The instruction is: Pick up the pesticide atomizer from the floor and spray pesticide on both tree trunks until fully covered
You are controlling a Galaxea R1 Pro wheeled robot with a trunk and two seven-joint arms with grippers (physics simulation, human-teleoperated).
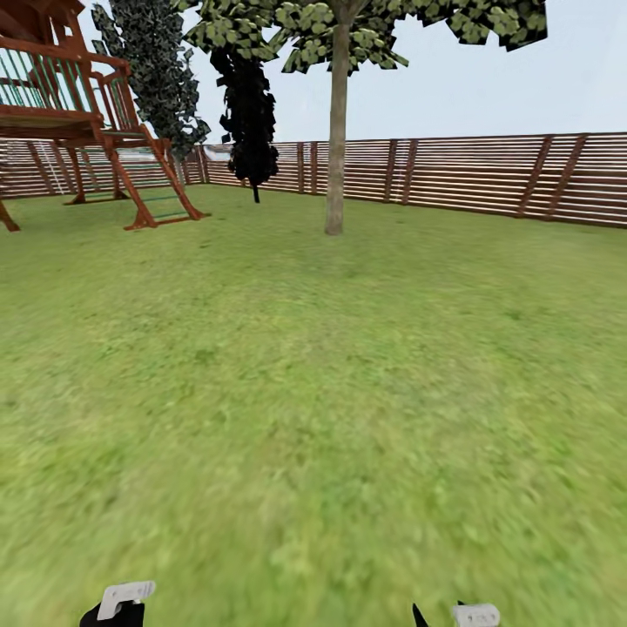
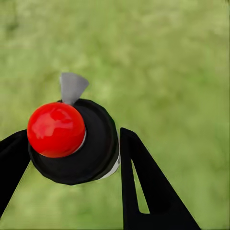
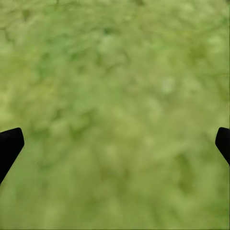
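In the left wrist view my left gripper [image 2: 74,139] is shut on the pesticide atomizer [image 2: 91,153], a small black bottle with a round red top [image 2: 56,129] and a grey nozzle [image 2: 72,86], held over grass. My right gripper [image 3: 117,141] is open above bare lawn, its black fingertips [image 3: 10,143] far apart. In the head view one tree stands far ahead on the garden lawn [image 1: 313,392]; its pale mottled trunk [image 1: 336,148] rises to a green blocky crown [image 1: 366,22]. The second tree and any pesticide specks are out of view. Both arm ends [image 1: 117,605] peek in at the bottom edge.
A brown slatted fence [image 1: 488,174] closes the far side of the lawn. A red-brown wooden play tower with a ladder [image 1: 104,131] stands at the far left. Two dark narrow cypress-like trees [image 1: 248,113] rise near the fence. Open grass stretches between me and the trunk.
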